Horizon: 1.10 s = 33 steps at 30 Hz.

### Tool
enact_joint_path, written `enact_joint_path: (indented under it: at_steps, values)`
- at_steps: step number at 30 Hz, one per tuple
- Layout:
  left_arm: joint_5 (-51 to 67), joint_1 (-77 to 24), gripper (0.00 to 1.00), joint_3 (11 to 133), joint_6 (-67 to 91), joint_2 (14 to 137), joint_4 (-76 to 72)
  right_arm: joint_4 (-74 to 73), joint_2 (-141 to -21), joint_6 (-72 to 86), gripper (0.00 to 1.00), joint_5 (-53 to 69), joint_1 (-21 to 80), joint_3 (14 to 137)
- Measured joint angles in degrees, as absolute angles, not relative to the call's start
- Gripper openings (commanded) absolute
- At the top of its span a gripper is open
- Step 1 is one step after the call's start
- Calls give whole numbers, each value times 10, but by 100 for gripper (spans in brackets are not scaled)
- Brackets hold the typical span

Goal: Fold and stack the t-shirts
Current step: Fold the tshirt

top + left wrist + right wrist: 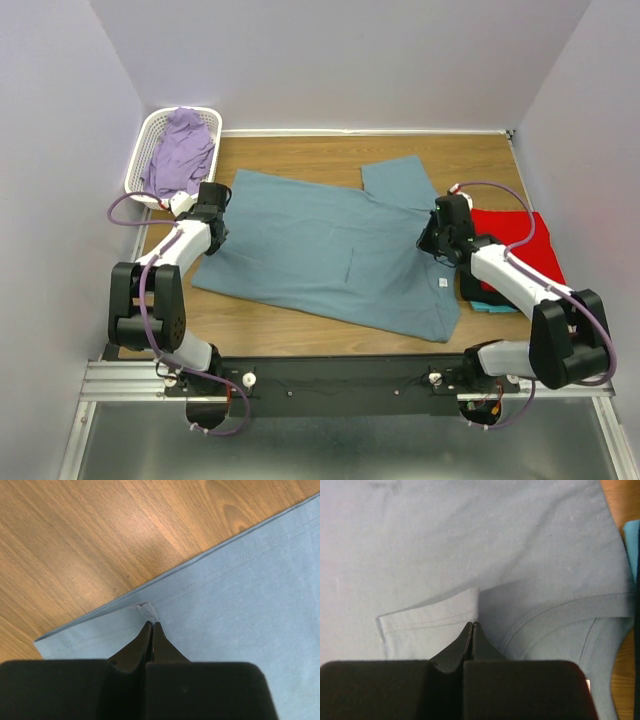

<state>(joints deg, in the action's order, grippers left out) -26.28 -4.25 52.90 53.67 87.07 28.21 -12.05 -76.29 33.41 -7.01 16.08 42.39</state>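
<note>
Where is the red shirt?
From above, the red shirt lies on the right, just beyond the right claw, topping a stack with a turquoise shirt underneath.

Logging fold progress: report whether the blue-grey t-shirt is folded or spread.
Spread: the blue-grey t-shirt lies flat across the table, its whole body laid open.

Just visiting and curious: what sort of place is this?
Probably a robot test booth, not a home: plain walls enclose a wooden table, with left arm and right arm bolted to a rail.

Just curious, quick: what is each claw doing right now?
Left gripper: closed, pinching the blue-grey t-shirt hem.
Right gripper: closed, pinching the same shirt's sleeve.
</note>
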Motion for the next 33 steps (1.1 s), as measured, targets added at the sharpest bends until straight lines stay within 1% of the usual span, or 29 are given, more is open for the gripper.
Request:
enact_joint_path:
  at_steps: [20, 33]
  values:
    - [-263, -42, 0, 529, 533, 854, 290, -121, -669, 345, 0, -116, 161, 390]
    - [-263, -32, 0, 532, 531, 828, 293, -130, -651, 346, 0, -127, 161, 374]
